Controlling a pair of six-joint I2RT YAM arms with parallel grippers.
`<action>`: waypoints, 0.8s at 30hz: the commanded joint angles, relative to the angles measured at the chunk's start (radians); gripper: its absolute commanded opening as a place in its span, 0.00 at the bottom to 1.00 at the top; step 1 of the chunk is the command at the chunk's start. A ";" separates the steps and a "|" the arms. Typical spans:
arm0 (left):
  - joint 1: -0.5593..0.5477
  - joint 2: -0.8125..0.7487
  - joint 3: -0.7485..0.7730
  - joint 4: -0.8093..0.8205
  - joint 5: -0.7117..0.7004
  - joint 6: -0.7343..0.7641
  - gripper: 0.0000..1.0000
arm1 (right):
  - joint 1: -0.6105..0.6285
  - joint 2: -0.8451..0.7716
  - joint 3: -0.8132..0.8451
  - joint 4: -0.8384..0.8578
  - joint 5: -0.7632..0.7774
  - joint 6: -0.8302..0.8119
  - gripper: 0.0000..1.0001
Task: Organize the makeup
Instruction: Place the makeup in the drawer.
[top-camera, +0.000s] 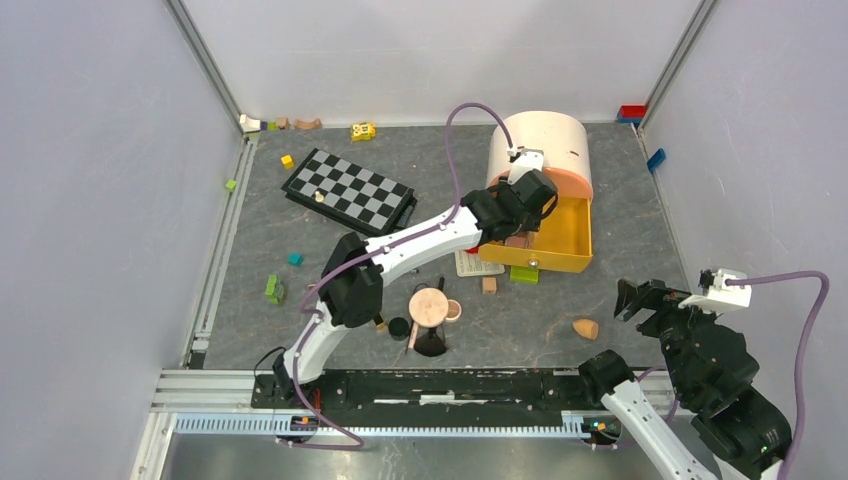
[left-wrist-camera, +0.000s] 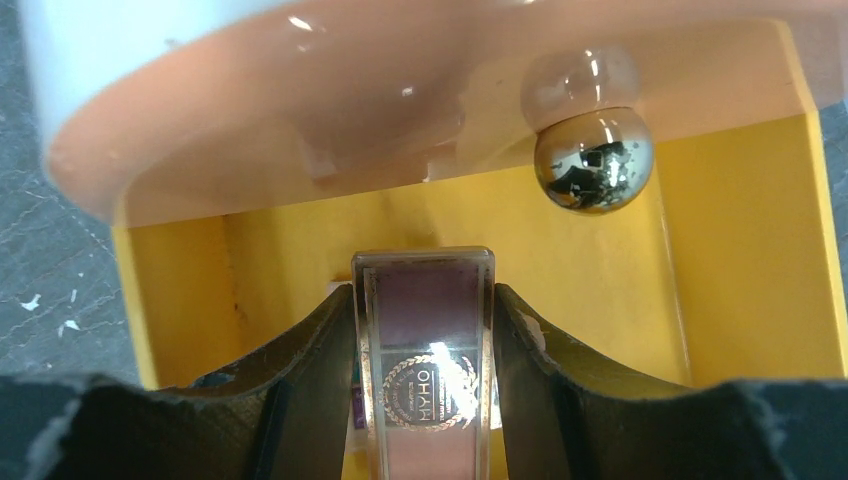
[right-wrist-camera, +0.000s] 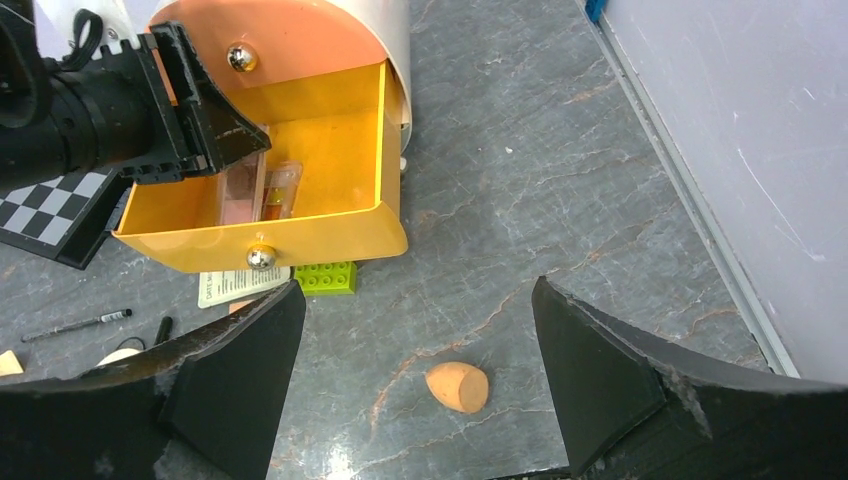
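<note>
Top, left-wrist and right-wrist views of the makeup workspace. The left gripper (left-wrist-camera: 425, 300) is closed to the width of a pink palette (left-wrist-camera: 425, 340), one finger pressed on each long edge. The palette's clear lid bears a gold wreath emblem whose lettering appears to read "MYHO". The held palette sits inside the yellow drawer (left-wrist-camera: 750, 250), toward its left side, beside a second clear-cased item whose type cannot be told. Whether the palette touches the drawer floor cannot be told. The drawer stands pulled out toward the near side from a peach-fronted cylindrical organizer (top-camera: 545, 135), under a chrome ball knob (left-wrist-camera: 592, 158). The right gripper (right-wrist-camera: 417, 300) is spread wide and holds nothing; it hangs over the grey table (right-wrist-camera: 560, 150) near the right edge. An orange teardrop sponge (right-wrist-camera: 458, 386) lies on the table below it, apart from both fingers. A green brick (right-wrist-camera: 325, 277) and a printed card (right-wrist-camera: 235, 285), its text illegible, lie against the drawer's near face. A chessboard (top-camera: 348, 190) lies far left.
</note>
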 joint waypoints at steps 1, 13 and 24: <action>-0.007 0.035 0.079 0.001 0.000 -0.062 0.13 | 0.008 -0.011 0.030 -0.012 0.034 -0.018 0.91; -0.008 0.103 0.121 -0.009 0.019 -0.106 0.32 | 0.022 -0.021 0.045 -0.046 0.073 -0.020 0.92; -0.008 0.087 0.116 -0.020 0.006 -0.090 0.67 | 0.031 -0.027 0.036 -0.049 0.076 -0.006 0.92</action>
